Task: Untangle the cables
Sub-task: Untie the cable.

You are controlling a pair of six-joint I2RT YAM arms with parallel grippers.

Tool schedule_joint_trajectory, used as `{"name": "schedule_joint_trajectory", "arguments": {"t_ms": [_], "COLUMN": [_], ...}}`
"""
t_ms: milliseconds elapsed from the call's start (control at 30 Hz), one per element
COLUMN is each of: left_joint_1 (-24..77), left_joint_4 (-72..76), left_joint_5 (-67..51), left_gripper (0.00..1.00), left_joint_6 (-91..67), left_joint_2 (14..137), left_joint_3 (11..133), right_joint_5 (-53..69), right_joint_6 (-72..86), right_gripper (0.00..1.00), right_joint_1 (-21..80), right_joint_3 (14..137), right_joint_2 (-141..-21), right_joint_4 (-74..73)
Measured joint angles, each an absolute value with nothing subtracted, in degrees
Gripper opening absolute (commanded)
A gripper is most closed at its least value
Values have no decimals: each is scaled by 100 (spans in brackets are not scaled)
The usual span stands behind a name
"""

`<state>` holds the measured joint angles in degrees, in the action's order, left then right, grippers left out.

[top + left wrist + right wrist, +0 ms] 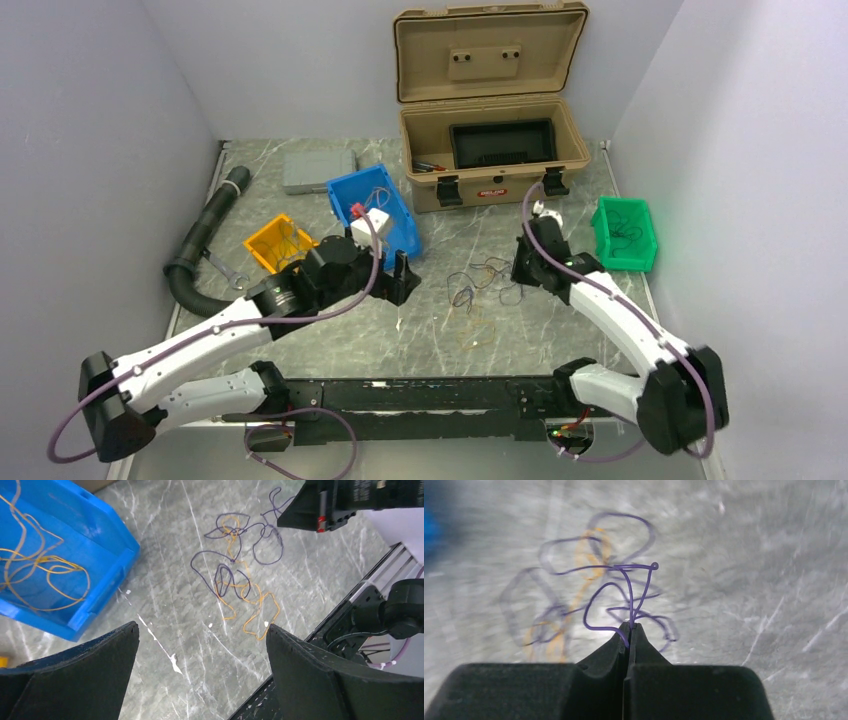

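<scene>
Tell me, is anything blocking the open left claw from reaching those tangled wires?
Nothing visible. Only bare table lies between the left claw and the cables. The right claw is shut on a purple strand at their far side.

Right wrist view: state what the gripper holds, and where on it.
The right gripper is shut on the purple cable, its tips pinching a looped stretch where strands converge.

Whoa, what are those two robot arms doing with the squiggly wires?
They are untangling cables. The right hand is pinched shut on a purple cable at the edge of the tangle of purple and orange wires lying on the table. The left hand is open, holding nothing, above the table beside the blue bin, where some orange cables lie.
</scene>
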<state>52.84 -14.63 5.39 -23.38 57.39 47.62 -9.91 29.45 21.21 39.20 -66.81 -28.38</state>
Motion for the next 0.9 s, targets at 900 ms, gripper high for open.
{"name": "schedule_joint_trajectory", "arguments": {"t_ms": [900], "left_joint_1": [5140], "left_joint_4": [-735], "left_joint_5": [244], "left_gripper": [99], "left_joint_6": [-1695], "left_joint_2": [4493], "left_joint_3": [4683], "right_joint_5": [2088], "right_joint_6": [2982], "right_gripper": [0], "right_joint_1": [2121], "right_joint_3": [8595], "right_joint_2": [-5492], "right_joint_4": [-3461]}}
